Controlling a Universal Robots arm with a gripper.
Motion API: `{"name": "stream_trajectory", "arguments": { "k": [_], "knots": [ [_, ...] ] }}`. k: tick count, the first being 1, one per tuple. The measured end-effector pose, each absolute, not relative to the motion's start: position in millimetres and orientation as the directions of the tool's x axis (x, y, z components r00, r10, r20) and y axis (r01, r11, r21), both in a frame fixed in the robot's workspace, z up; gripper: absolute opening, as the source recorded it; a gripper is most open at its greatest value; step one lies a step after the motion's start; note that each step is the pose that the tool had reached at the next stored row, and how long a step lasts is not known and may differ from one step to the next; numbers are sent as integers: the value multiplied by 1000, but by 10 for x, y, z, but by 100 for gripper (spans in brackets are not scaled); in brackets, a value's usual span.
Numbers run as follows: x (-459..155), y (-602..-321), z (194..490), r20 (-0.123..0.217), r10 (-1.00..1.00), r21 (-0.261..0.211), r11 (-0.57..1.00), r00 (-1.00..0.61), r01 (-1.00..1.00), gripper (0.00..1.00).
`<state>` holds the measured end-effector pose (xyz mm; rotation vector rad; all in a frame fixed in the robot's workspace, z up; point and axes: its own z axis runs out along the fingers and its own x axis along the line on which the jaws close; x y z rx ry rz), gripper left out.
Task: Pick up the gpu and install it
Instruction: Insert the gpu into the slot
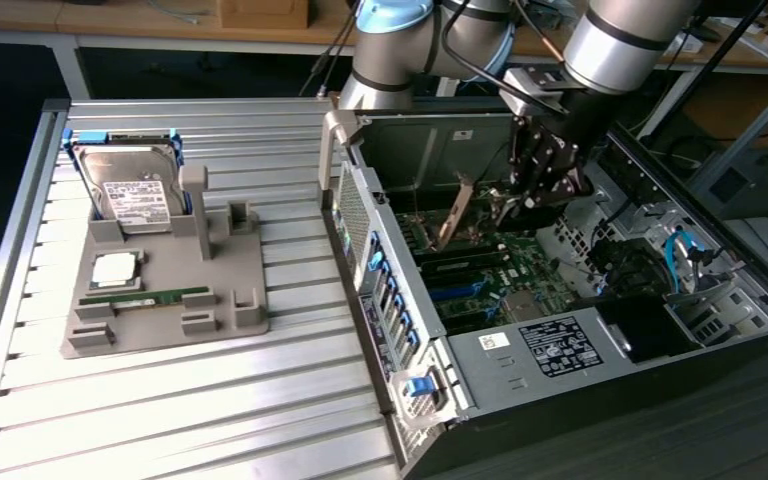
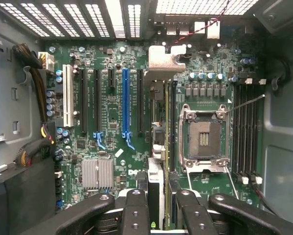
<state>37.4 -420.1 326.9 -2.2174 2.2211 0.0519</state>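
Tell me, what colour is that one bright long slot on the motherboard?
Blue; the slot shows best in the wrist view.

I see the gpu [image 2: 158,147] edge-on, thin dark board with silver bracket, clamped upright between my gripper's [image 2: 161,205] fingers

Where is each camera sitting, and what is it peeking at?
Exterior view: sits off the arm, above, looking down at the metal table, parts tray and open computer case; the arm and its gripper show.
Wrist view: rides on the wrist, looking straight into the case at the motherboard; the gripper fingers show, clamped on the gpu.
Shared: gpu, motherboard, gripper.
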Motion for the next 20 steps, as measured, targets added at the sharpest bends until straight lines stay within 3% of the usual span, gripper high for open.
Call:
{"name": "stream_trajectory", "arguments": {
  "k": [20],
  "knots": [
    [359, -4252, 3238, -25, -1000, 21, 1, -2, -1000, 27]
  ]
}}
